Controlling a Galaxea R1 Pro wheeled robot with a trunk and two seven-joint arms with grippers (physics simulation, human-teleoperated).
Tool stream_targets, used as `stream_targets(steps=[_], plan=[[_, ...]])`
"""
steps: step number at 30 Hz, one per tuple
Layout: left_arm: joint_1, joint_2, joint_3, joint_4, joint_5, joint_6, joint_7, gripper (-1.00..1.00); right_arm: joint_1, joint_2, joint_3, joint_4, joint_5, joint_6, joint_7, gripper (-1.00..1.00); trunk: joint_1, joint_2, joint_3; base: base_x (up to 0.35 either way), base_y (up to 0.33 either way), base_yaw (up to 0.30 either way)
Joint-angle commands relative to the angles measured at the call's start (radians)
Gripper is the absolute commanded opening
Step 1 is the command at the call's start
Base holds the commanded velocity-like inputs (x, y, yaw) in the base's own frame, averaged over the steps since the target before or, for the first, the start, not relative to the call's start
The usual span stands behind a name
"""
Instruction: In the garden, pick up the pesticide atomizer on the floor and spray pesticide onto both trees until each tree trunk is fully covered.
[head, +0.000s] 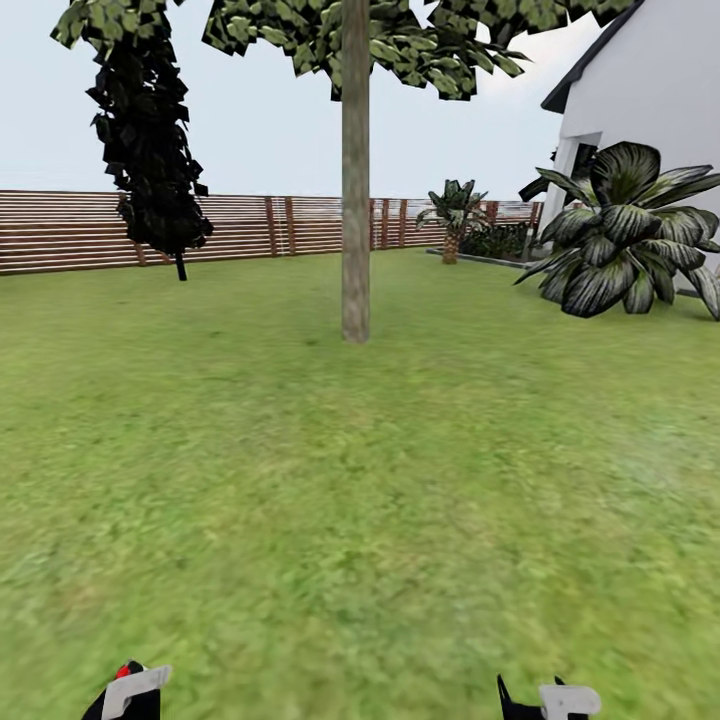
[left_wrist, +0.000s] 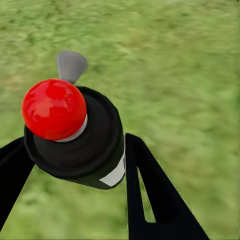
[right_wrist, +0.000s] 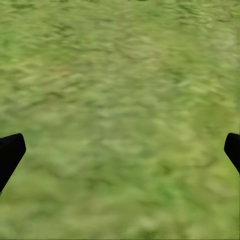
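Pesticide atomizer (left_wrist: 80, 145), your small black bottle with red ball tip, sits clamped in the left gripper (left_wrist: 75, 165) over green lawn (head: 400, 480), right gripper (right_wrist: 120, 150) spread wide, holding nothing.

Ahead of both tools the lawn (head: 360, 480) lies open and flat, with nothing standing between them and the tree trunk (head: 355, 200), which rises as the one upright obstacle straight ahead, well apart. Far to the right of the right tool (head: 545, 700) a broad-leaved plant (head: 625, 235) crowds the house wall (head: 660, 90). Beyond the trunk a slatted fence (head: 90, 230) closes the lawn, with a dark tree (head: 150, 150) before it ahead-left of the left tool (head: 125, 695).
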Motion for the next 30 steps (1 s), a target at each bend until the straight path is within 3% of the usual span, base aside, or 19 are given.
stream_targets(steps=[1, 30], plan=[[-0.001, 0.000, 0.001, 0.001, 0.000, -0.003, 0.001, -1.00, -0.001, 0.000, -0.003, 0.001, 0.006, -0.003, 0.000, 1.00, 0.000, 0.000, -0.001, 0.338, 0.000, 0.000], [-0.001, 0.000, 0.001, 0.000, 0.000, -0.003, 0.001, -1.00, -0.001, 0.000, -0.003, -0.001, 0.006, -0.003, 0.000, 1.00, 0.000, 0.000, -0.001, 0.338, 0.000, 0.000]])
